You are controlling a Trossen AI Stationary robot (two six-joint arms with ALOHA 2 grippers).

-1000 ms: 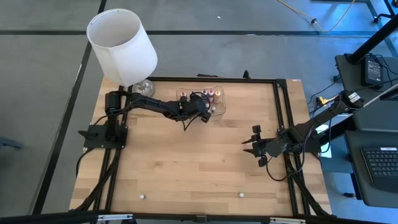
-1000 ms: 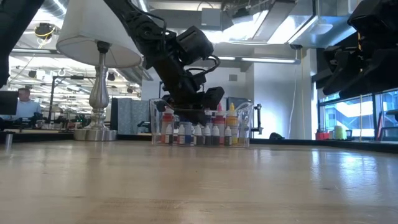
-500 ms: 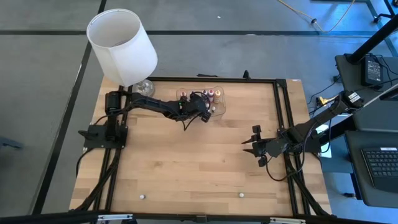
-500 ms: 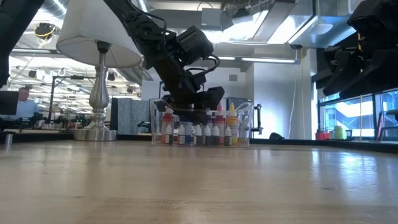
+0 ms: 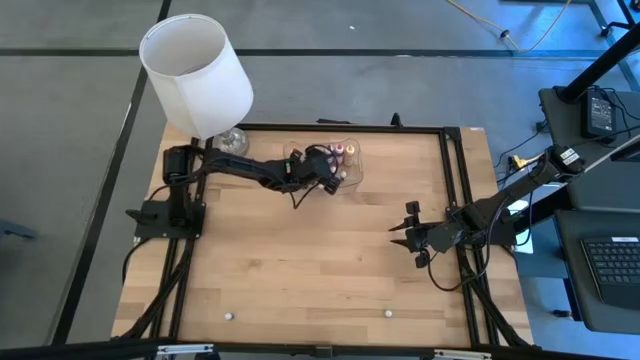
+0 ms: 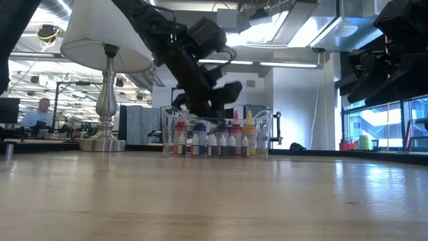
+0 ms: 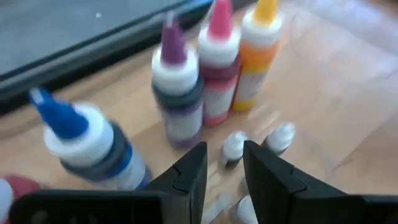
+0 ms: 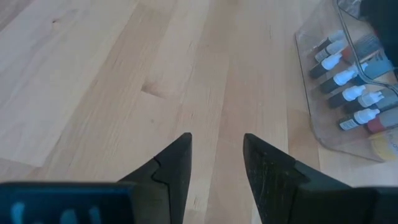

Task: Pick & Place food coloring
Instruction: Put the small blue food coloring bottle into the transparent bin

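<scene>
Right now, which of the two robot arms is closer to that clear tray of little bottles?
The left one. The left gripper hangs right over the clear tray, above the food coloring bottles. The right gripper waits well away, over bare table near the right edge.

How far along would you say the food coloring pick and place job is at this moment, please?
Done: many food coloring bottles stand in the clear tray. In hand: nothing; the left tool hangs open and empty above the tray's bottles. Left: I cannot tell, since no bottle shows outside the tray. The right tool waits open over bare wooden table.
</scene>
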